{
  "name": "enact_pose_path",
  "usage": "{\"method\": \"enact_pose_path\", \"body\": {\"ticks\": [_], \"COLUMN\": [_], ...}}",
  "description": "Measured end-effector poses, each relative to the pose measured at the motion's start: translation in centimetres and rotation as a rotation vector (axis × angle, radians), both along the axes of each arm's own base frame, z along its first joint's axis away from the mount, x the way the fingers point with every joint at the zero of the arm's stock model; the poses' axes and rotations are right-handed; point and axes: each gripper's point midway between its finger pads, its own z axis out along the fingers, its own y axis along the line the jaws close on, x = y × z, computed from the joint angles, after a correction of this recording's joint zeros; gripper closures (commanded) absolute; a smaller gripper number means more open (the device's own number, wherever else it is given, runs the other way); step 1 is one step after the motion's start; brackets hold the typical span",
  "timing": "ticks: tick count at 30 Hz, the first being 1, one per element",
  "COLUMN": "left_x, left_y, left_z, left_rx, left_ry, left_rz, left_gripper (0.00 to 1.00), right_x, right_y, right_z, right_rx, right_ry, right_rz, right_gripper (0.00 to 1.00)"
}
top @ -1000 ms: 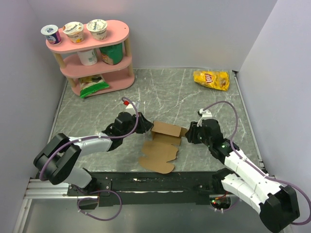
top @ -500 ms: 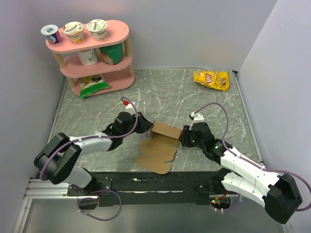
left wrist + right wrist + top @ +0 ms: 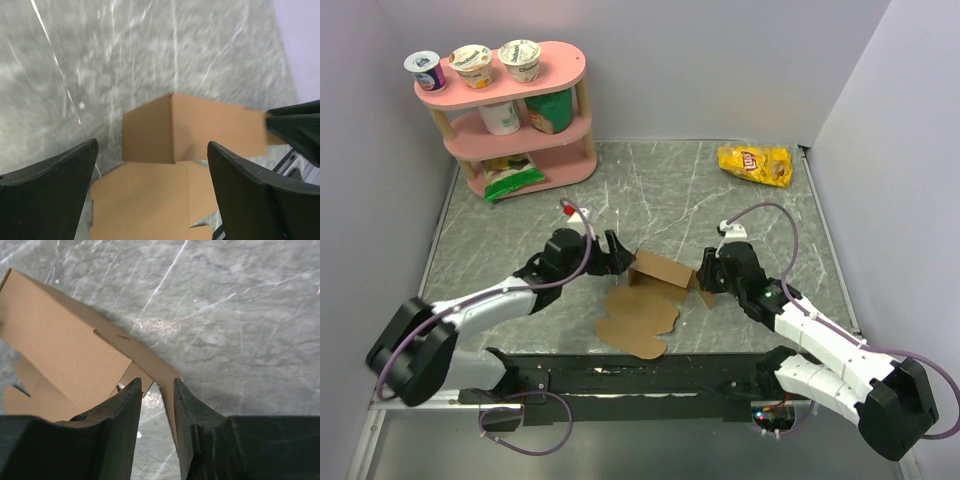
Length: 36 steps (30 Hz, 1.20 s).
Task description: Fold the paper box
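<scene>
Presently, item one: my left pincer [image 3: 152,146], spread wide and holding nothing, stands clear of the paper box [image 3: 200,131], so its raised wall is free to stand. Item two: my right pincer [image 3: 157,387], narrowed about a side flap [image 3: 150,367]; I cannot tell if it truly pinches, and it probably steadies that end. Box sits mid-table [image 3: 650,190] between both pincers, half erected, flat panels toward me.

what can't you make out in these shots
- top external: whether the right end effector pinches the paper box; its own body covers the tips
- right wrist: the flap passes between the fingers, which cover any contact
- left wrist: blurred; bottom edge and the open left end effector cut off the box's flat sheet
- top external: labels of the cups on the pink shelf, too small
</scene>
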Motion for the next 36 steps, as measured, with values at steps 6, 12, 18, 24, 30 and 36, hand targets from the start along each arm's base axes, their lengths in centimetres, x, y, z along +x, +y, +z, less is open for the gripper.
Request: {"method": "enact_pose_path", "body": {"ticks": [6,12,18,24,30,36], "left_x": [0.2,-1.6,-5.5,-5.4,-3.7,-1.5], "left_y": [1.8,2.9,5.0,4.8,4.2,4.1], "left_z": [5.8,2.7,-5.1,-4.0,-0.2,3.8], "left_rx": [-0.047,-0.008,0.072,0.046,0.042,0.063], "left_ry": [-0.175,-0.152,0.01,-0.023,-0.106,-0.194], "left_rz": [0.026,0.0,-0.027,-0.032,-0.023,0.011], "left_gripper": [0.03,0.01,0.01,0.02,0.04,0.04], "right_x": [0.5,0.4,0.8,2.3,3.2,4.1], "right_y": [-0.2,0.0,0.0,0.1,0.8,1.3], "right_z": [-0.1,-1.1,-2.0,-1.2,-0.7,-0.7], "right_rx": [-0.023,-0.026,-0.001,0.079,0.174,0.241], "right_ry": [0.023,0.075,0.151,0.215,0.285,0.353], "right_rz": [0.021,0.063,0.104,0.148,0.249,0.347], "right_gripper": [0.64,0.72,0.9,0.92,0.92,0.92]}}
